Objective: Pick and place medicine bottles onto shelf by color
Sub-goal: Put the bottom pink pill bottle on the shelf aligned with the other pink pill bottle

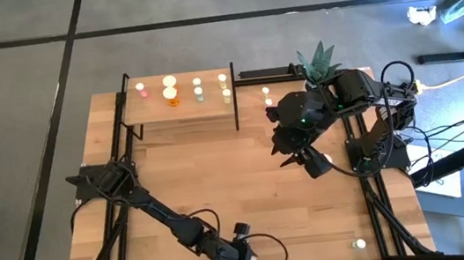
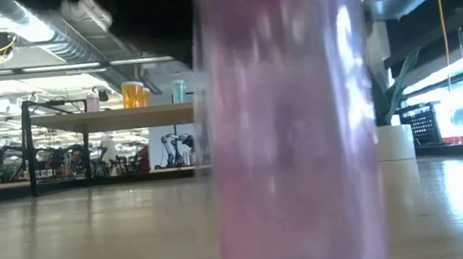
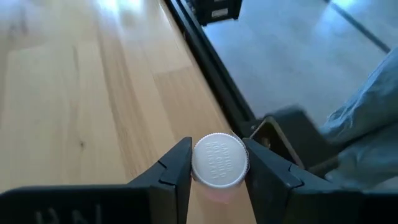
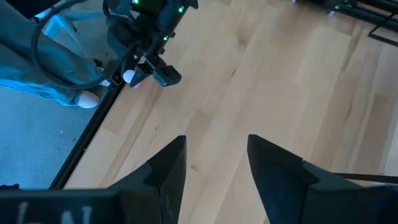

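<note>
Down at the near edge of my table [image 1: 247,181], the left gripper [image 3: 219,177] has its two fingers closed in against the white cap of a pink bottle [image 3: 219,160], one finger touching each side. That bottle is held in the moving gripper, close to the black frame rail, and it fills the middle of the low view as a blurred pink column [image 2: 289,131]. From the right wrist camera I see the same gripper [image 4: 138,76] far off, with the white cap between its tips.

My right gripper [image 4: 211,163] hangs over bare wood right of the table's centre, fingers spread apart and holding nothing.

At the far side, the shelf [image 1: 180,108] carries several small bottles in pink, orange, green and yellowish tones. Two more bottles [image 1: 267,96] stand on the table just right of the shelf, near a potted plant [image 1: 319,61]. Another yellowish bottle [image 1: 360,243] stands alone at the near right corner.
</note>
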Action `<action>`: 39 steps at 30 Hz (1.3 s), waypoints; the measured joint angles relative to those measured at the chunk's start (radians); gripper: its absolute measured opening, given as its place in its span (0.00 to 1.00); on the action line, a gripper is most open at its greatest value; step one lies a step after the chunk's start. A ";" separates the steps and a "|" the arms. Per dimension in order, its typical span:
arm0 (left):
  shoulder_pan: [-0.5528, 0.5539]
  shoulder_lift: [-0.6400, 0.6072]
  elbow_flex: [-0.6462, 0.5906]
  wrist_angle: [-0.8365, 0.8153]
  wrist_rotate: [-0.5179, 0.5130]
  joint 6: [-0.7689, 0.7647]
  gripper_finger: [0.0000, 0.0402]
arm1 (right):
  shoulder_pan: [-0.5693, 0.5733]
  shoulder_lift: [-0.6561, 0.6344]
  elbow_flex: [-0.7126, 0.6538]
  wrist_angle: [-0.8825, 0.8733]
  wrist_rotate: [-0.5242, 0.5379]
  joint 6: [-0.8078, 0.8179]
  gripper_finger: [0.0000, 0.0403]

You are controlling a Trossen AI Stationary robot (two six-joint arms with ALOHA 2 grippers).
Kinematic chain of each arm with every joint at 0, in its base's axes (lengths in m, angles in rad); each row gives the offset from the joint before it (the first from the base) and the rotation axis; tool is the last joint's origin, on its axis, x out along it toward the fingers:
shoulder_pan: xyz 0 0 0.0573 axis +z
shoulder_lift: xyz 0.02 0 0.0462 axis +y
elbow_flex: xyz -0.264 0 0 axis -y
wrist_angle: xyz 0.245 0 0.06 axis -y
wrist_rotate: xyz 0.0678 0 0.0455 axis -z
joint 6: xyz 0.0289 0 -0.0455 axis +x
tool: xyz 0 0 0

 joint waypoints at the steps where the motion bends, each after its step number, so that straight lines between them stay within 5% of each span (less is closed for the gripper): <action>1: 0.000 -0.011 0.000 -0.005 -0.005 -0.010 0.28 | 0.000 0.000 0.000 0.000 0.000 -0.001 0.43; 11: 0.020 -0.120 0.001 -0.178 -0.070 -0.194 0.28 | 0.000 0.000 0.000 0.026 0.000 -0.050 0.43; 24: 0.025 -0.343 0.001 -0.520 -0.374 -0.403 0.28 | 0.000 0.000 0.000 0.039 0.000 -0.106 0.43; 39: 0.034 -0.618 0.001 -0.897 -0.526 -0.608 0.28 | -0.001 0.021 -0.018 0.190 0.056 -0.105 0.43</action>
